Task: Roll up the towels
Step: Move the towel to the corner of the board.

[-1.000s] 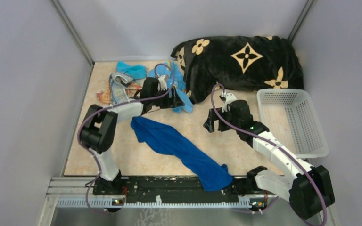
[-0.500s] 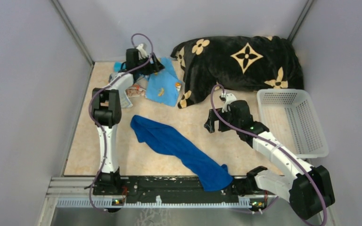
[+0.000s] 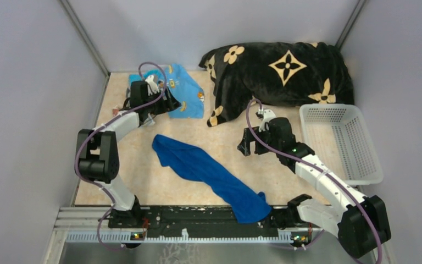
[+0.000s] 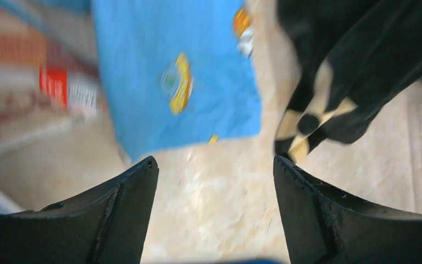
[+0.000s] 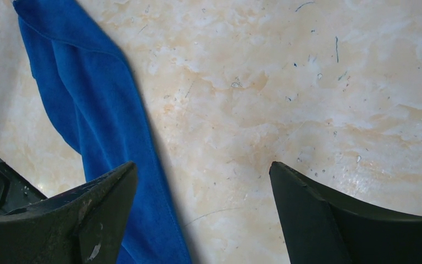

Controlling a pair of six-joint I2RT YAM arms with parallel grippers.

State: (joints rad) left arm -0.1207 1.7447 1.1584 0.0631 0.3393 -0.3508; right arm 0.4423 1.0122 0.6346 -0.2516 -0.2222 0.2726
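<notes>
Drawing back, left tool [image 4: 214, 165] is hovering open, empty, near printed towel [image 4: 176, 71], seemingly spread for rolling; right tool [image 5: 203, 170] is waiting likewise.

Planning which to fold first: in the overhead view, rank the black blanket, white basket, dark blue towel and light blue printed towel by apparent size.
Largest: black blanket
Next: white basket and dark blue towel, too alike to rank
Smallest: light blue printed towel

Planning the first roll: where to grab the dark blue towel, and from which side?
Probably its far-left end, from above with the open left gripper: the dark blue towel lies in a long diagonal, that end resting on the table, the near end draped over the base rail.
</notes>
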